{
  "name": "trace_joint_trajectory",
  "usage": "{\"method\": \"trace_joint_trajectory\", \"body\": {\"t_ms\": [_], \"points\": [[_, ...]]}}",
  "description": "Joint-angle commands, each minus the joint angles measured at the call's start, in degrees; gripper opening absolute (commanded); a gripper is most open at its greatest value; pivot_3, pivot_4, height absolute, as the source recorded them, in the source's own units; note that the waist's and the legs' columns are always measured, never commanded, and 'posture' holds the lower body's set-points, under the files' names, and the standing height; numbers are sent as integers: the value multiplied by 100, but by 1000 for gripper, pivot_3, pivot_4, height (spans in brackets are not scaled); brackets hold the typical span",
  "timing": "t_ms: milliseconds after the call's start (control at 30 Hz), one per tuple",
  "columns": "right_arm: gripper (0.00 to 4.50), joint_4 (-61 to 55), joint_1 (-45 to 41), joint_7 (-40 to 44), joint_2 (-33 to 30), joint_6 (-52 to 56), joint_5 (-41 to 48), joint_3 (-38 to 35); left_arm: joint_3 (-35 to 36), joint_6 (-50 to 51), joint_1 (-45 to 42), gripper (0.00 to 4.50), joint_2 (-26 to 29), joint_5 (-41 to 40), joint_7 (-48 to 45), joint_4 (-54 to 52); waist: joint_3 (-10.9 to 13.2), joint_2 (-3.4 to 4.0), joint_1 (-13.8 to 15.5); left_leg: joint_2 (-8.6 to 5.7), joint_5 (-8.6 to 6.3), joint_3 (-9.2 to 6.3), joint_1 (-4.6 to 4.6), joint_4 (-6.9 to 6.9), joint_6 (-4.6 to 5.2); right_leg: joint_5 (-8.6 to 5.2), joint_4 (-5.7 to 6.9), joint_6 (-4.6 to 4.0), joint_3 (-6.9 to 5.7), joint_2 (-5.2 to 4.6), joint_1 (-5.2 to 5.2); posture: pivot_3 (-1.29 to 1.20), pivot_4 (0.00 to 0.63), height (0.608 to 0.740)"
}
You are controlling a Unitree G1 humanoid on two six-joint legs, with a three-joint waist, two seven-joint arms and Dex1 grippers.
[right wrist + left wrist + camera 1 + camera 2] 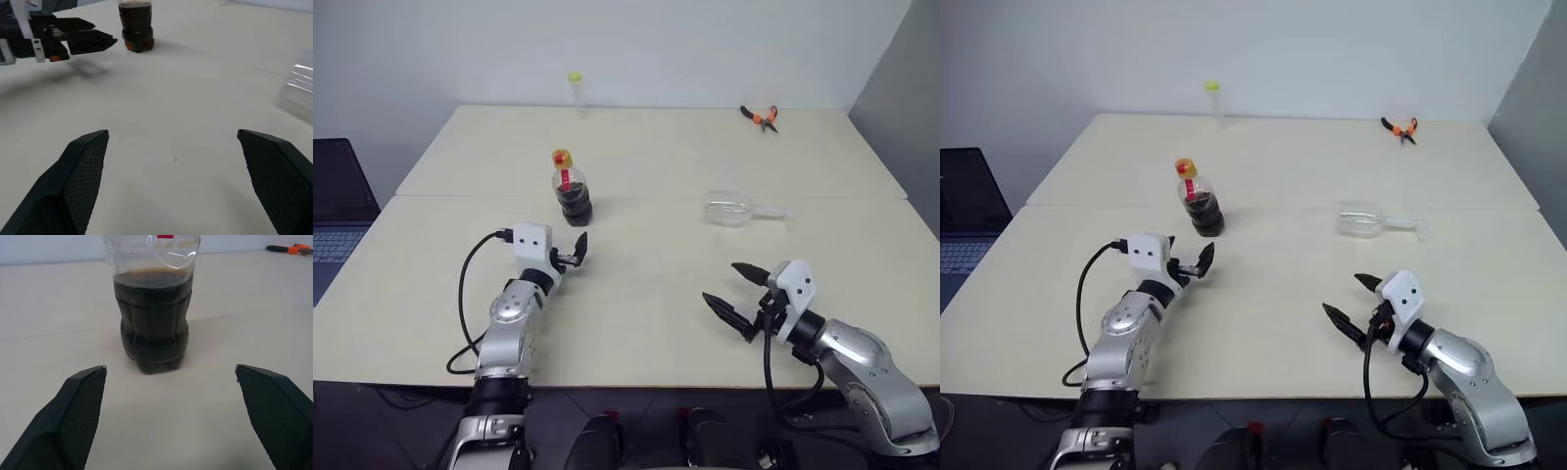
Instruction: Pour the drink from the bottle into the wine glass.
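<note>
The table is two pale tops pushed together, the seam running from the left edge to the right edge across the middle.

The left gripper sits near the middle of the front top, left of centre, pointing level toward the far edge with its two black fingers spread wide and nothing between them. The right gripper hangs nearer the front edge, right of centre, aimed toward the left, its fingers also spread wide and empty.

The bottle stands upright just in front of the seam, left of centre, its long axis vertical and its yellow-orange cap upward. It is just ahead of the left gripper and apart from it. The drink fills roughly the lower half, dark brown with a thin foam line. In the left wrist view the bottle's cap and neck are cut off at the picture's edge.

The wine glass lies on its side just in front of the seam, right of centre, long axis running along the seam, bowl toward the left edge and foot toward the right edge. Being clear, its stem and foot are hard to make out against the top; the right wrist view catches just a cut-off part of its bowl.

Orange-handled pliers lie near the far right corner. A thin clear tube with a yellow-green cap stands at the far edge.
</note>
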Motion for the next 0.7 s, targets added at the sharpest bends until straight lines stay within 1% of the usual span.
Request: {"method": "trace_joint_trajectory", "body": {"t_ms": [33, 233, 333, 367, 700], "points": [[4500, -335, -206, -31, 45, 263, 356, -74, 128, -194, -456, 4461, 51, -46, 7, 459, 1, -1, 3, -1, 0, 0, -1, 0, 0, 0, 0, 0, -1, 0, 0, 0, 150, 740], [4500, -322, -442, -172, 118, 426, 440, -60, 157, -701, -1404, 4461, 131, 13, -120, 1781, 2, -3, 13, -8, 0, 0, -6, 2, 0, 1, -2, 0, -7, 0, -1, 0, 150, 740], [4500, -320, -482, -213, 132, 449, 450, -78, 157, -968, -1715, 4461, 148, 43, -157, 2292, 2, -3, 12, -8, 0, -1, -8, 1, 0, 5, -3, -6, -6, -1, -3, 0, 150, 740], [4500, -324, -487, -228, 137, 456, 450, -77, 160, -1057, -1803, 4461, 150, 55, -167, 2438, 2, -3, 12, -8, 0, -1, -8, 1, 0, 15, -3, -23, -5, -1, -4, 0, 150, 740], [4500, -377, -555, -309, 189, 520, 448, -49, 323, -1621, -2778, 4461, 94, 11, -168, 4001, 3, -5, 7, -13, 1, -1, -22, 3, -2, 16, -3, -23, -10, -1, -14, 0, 150, 740]]}}
